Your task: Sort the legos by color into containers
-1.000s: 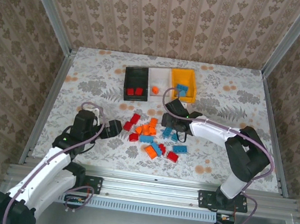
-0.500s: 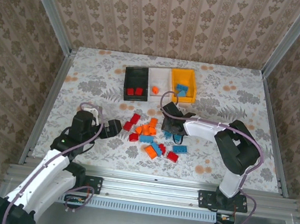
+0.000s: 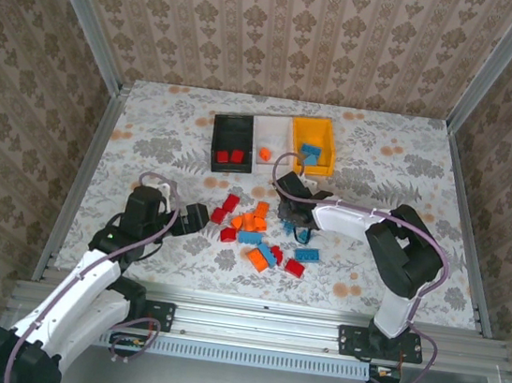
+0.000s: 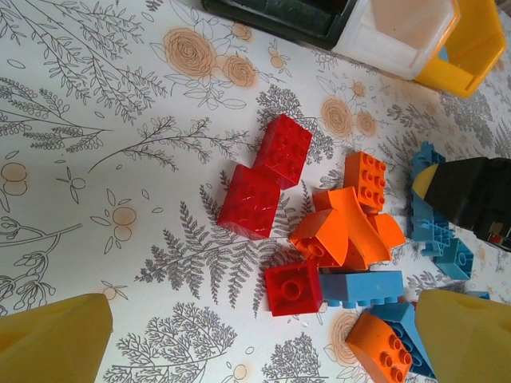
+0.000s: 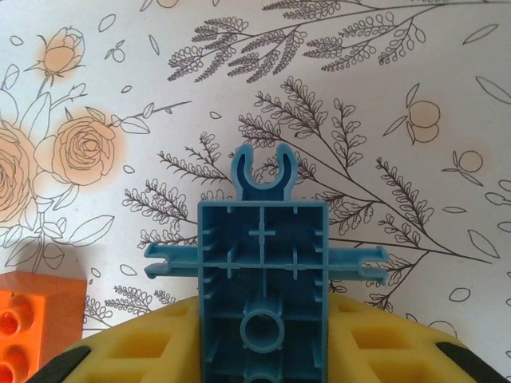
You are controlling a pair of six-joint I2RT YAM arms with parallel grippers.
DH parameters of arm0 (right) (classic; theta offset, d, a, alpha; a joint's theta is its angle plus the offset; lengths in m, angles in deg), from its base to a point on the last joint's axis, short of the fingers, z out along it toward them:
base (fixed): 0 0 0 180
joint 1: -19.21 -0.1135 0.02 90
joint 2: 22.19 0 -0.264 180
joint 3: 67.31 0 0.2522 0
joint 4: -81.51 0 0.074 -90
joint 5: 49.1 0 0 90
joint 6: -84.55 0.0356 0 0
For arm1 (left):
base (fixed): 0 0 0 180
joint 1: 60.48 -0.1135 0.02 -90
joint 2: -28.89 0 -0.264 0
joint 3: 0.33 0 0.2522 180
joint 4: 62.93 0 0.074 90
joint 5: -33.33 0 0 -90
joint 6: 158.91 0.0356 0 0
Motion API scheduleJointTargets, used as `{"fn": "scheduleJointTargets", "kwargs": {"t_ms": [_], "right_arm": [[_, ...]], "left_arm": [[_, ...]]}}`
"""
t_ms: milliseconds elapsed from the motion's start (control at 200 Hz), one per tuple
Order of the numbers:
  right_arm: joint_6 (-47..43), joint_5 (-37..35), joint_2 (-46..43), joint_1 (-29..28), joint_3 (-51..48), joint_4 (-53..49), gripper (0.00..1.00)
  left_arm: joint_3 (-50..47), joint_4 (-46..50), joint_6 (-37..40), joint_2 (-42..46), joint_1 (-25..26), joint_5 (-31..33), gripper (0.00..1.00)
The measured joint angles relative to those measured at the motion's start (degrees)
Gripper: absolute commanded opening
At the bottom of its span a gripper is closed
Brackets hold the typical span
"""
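Note:
Red, orange and blue legos (image 3: 256,229) lie in a loose pile mid-table. At the back stand the containers in a row: a black bin (image 3: 217,139) with red bricks, a white bin (image 3: 268,132) with an orange brick, and a yellow bin (image 3: 329,154) with blue bricks. My right gripper (image 3: 292,217) is down at the pile's right side, shut on a blue lego (image 5: 263,271) whose hollow underside faces the camera between the yellow fingers (image 5: 152,343). My left gripper (image 3: 198,217) hovers open left of the pile, with nothing between its spread fingertips.
In the left wrist view, two red bricks (image 4: 250,201), curved orange pieces (image 4: 343,227) and a blue brick (image 4: 362,287) lie close together, with the black right gripper (image 4: 467,195) beyond them. An orange brick (image 5: 32,319) sits left of the right gripper. Walls enclose the table.
The right gripper has shifted slightly left and down onto the pile's right side and closed on a blue lego. The left arm has stayed where it was, open.

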Motion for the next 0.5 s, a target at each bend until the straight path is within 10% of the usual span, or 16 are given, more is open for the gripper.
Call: {"fn": "scheduleJointTargets", "kwargs": {"t_ms": [500], "right_arm": [[-13.00,-4.02,-6.71,3.08,7.52,-0.48,0.35]], "left_arm": [[0.44,-0.63,-0.48,-2.80,0.00,-0.55,1.00]]}}
